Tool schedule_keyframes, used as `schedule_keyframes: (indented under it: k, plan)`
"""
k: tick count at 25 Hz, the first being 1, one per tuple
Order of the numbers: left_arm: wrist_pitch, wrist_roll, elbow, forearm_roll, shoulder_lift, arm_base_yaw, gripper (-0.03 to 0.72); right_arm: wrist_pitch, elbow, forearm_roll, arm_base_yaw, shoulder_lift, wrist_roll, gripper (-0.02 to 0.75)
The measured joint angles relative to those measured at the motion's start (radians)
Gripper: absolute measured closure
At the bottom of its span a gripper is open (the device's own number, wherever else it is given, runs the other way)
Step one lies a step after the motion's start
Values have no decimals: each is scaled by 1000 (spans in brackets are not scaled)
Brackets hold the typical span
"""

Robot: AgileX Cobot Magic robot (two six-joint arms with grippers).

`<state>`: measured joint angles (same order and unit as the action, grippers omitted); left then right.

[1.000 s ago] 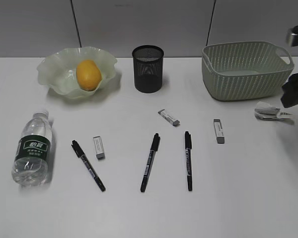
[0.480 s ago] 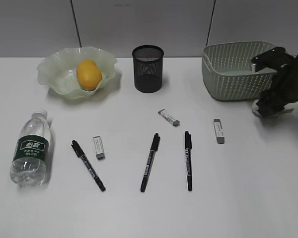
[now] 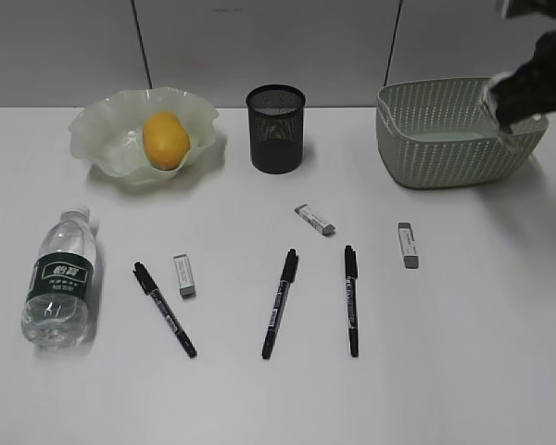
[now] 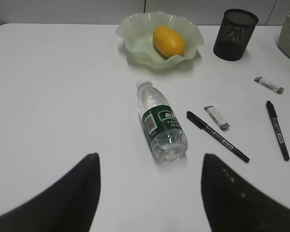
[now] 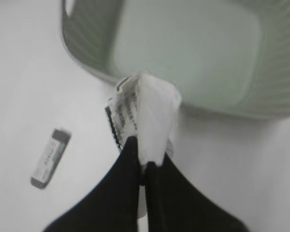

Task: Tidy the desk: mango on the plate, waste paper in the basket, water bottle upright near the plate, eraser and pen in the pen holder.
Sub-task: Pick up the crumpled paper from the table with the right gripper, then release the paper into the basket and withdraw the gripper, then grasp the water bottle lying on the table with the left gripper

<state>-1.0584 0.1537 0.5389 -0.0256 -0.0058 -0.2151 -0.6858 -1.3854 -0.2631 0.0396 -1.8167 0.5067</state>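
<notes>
The mango (image 3: pixel 165 139) lies in the wavy green plate (image 3: pixel 97 134) at the back left. The water bottle (image 3: pixel 61 278) lies on its side at the front left; it also shows in the left wrist view (image 4: pixel 162 122). The black pen holder (image 3: pixel 276 128) stands at the back centre. Three pens (image 3: pixel 280 302) and three erasers (image 3: pixel 407 245) lie on the desk (image 3: pixel 463 352). My right gripper (image 5: pixel 142 159) is shut on the waste paper (image 5: pixel 147 116), held above the near rim of the basket (image 3: pixel 426 139). My left gripper (image 4: pixel 150 193) is open and empty, short of the bottle.
A grey wall with dark seams runs behind the desk. In the right wrist view an eraser (image 5: pixel 50 158) lies left of the basket (image 5: pixel 193 53).
My right gripper closed on the waste paper at the desk's right edge and lifted it up and back to over the basket. The paper is off the desk. The left side has not moved.
</notes>
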Motion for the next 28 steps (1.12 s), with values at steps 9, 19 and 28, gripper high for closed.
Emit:
schedule_keyframes:
  k: [9,19,28]
  plan:
    - [1,0,0,9,0,1,239,-21,-374,-16,0,-269,-117,573]
    - [1,0,0,17,0,1,243,-176,-326,-8,0,-191,-165,176]
    - [3,0,0,26,57,1,338,-105,487,44,2,680,-224,216]
